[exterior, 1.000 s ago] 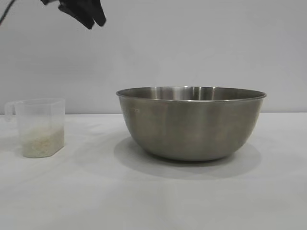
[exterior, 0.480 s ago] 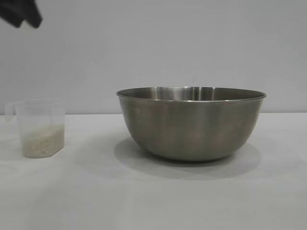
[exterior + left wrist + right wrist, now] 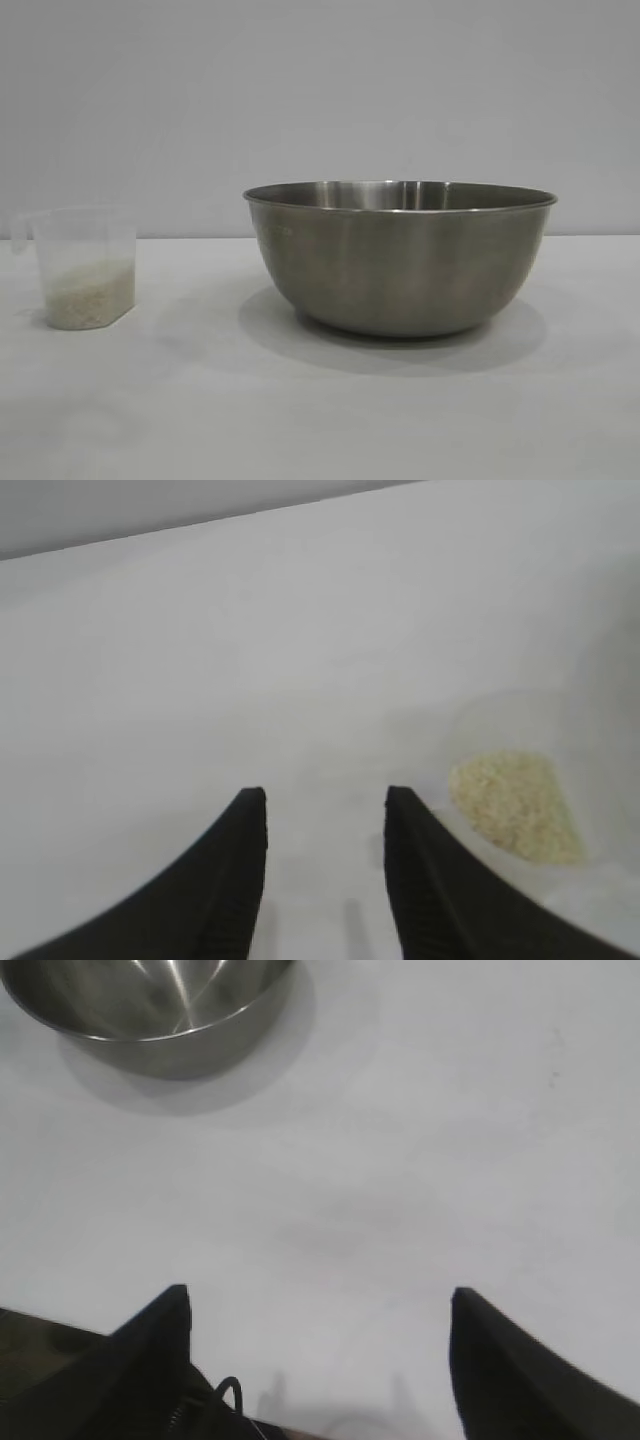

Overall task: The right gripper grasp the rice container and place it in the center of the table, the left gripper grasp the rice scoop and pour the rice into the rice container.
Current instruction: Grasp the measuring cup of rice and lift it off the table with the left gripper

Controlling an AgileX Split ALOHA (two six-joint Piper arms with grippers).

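The steel rice container stands on the white table, right of middle in the exterior view. The clear rice scoop stands upright at the far left with rice in its bottom. Neither gripper shows in the exterior view. In the left wrist view my left gripper is open and empty above the table, with the scoop's rice beside one finger. In the right wrist view my right gripper is wide open and empty, well away from the rice container.
A plain grey wall stands behind the table. The table's near edge shows below the right gripper in the right wrist view.
The left gripper, seen at the top left of the exterior view, moved left and went out of that view. The bowl and the scoop have not moved.
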